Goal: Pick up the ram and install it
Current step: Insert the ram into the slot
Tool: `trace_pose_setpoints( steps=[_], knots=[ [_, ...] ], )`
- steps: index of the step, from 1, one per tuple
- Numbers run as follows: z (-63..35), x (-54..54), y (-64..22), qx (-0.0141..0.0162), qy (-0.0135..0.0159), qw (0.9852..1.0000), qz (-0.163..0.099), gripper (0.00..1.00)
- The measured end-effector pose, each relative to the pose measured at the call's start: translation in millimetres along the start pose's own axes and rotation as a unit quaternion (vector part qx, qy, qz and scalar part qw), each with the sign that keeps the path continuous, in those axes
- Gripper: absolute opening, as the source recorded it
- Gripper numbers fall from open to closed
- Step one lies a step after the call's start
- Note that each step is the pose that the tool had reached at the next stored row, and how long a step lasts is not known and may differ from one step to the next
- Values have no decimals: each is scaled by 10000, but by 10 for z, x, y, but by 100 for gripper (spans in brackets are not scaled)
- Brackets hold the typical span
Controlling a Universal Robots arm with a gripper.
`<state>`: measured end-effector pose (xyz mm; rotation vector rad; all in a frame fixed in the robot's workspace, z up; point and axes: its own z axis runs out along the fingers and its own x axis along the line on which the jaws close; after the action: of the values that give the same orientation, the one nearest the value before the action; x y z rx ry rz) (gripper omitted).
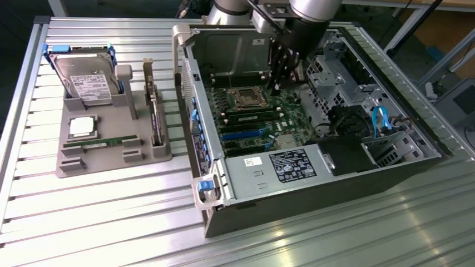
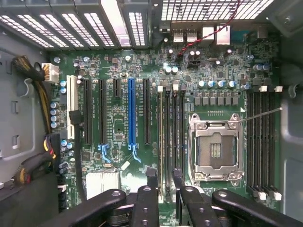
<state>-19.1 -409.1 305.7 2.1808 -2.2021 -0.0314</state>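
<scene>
The ram (image 1: 100, 143) lies flat in a groove of the gray holder tray (image 1: 111, 162), which sits on the slatted metal desk (image 1: 111, 222) to the exterior view's left of the open computer case (image 1: 334, 194). In the same tray a hard drive (image 1: 88, 78) stands at the far end, a square silver processor chip (image 1: 82, 127) rests just behind the ram, and a green expansion card (image 1: 153, 108) stands on edge along the side nearest the case. The pincer (image 1: 280, 84) hangs inside the case, well apart from the ram, above the far part of the motherboard (image 1: 260, 119) and just beside the empty processor socket (image 1: 243, 97). In the wrist view the pincer (image 2: 164, 176) points down at the motherboard (image 2: 118, 94), and its 2 dark fingers (image 2: 151, 178) stand slightly apart with nothing clamped between them; the narrow gap shows the dark memory slots (image 2: 170, 137) that run beside the open processor socket (image 2: 216, 149). A second bank of memory slots (image 2: 260, 142) lies on the socket's other side, and a long blue expansion slot (image 2: 131, 111) runs parallel to them among black ones. A labelled power supply (image 1: 293, 164) fills the near end of the case.
</scene>
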Motion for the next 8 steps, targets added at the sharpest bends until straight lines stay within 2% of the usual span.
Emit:
trace_pose_setpoints(
  steps=[8],
  knots=[
    [-154, 2, 7, -1, -1, 10000, 0, 25]
  ],
)
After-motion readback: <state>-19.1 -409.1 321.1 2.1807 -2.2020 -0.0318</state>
